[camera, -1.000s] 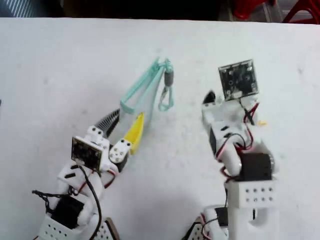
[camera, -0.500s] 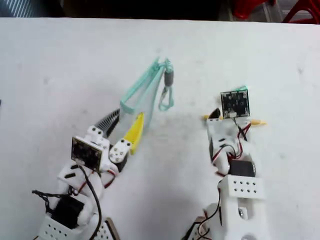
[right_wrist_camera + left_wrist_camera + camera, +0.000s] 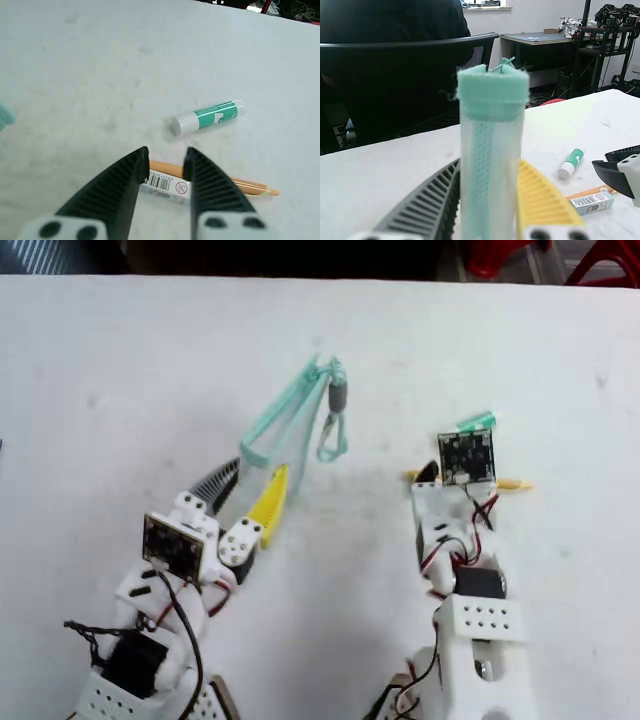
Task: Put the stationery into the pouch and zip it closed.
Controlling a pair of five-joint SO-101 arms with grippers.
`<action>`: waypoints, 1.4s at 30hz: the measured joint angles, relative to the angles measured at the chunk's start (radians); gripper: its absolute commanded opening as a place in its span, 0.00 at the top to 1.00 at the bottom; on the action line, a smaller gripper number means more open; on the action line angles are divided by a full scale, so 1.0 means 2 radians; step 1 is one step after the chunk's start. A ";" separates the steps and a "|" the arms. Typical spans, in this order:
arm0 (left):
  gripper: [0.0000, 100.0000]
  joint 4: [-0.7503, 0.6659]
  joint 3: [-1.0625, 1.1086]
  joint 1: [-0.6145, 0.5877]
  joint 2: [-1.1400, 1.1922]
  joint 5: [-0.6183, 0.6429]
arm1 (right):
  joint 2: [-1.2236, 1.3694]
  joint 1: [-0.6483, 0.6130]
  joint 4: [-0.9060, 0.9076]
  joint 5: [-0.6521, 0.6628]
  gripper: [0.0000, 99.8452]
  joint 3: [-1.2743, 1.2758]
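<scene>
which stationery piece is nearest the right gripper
The orange pen beside the small white box with the barcode label; it lies directly below the right gripper. The green-and-white stick lies farther off, apart from the pen.

Pouch L of centre, stationery to its R.
Pouch (image 3: 290, 425) stands on edge on table (image 3: 120, 360), near end betw. L gripper's (image 3: 260, 466) fingers. Glue stick (image 3: 209, 117) lies well R of pouch. Pencil (image 3: 240, 185) just in front of it, crosswise under R gripper (image 3: 166, 152).
</scene>
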 measured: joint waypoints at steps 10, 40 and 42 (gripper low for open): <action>0.84 0.000 0.000 0.000 0.000 0.000 | 0.000 0.000 -0.002 0.000 0.87 0.000; 0.85 0.000 0.000 0.000 0.000 0.000 | 0.448 0.153 0.170 -0.314 0.74 -0.331; 0.85 0.000 0.000 0.000 0.000 0.000 | 0.487 0.156 0.202 -0.321 0.74 -0.376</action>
